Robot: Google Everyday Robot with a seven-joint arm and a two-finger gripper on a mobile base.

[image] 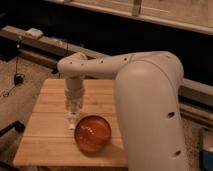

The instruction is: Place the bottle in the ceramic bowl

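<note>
The red-orange ceramic bowl (93,133) sits on the wooden table (47,135), near its front middle. My gripper (73,114) points straight down just left of the bowl's far rim. It is shut on the small white bottle (72,121), which hangs upright from the fingers with its narrow end down, well above the tabletop. The bottle is beside the bowl, not over it. My thick white arm (145,95) reaches in from the right and hides the table's right side.
A dark ledge with a small white object (34,33) runs behind the table. A cable hangs down at the left (18,70). Speckled floor lies around the table. A blue object (207,155) shows at the lower right edge.
</note>
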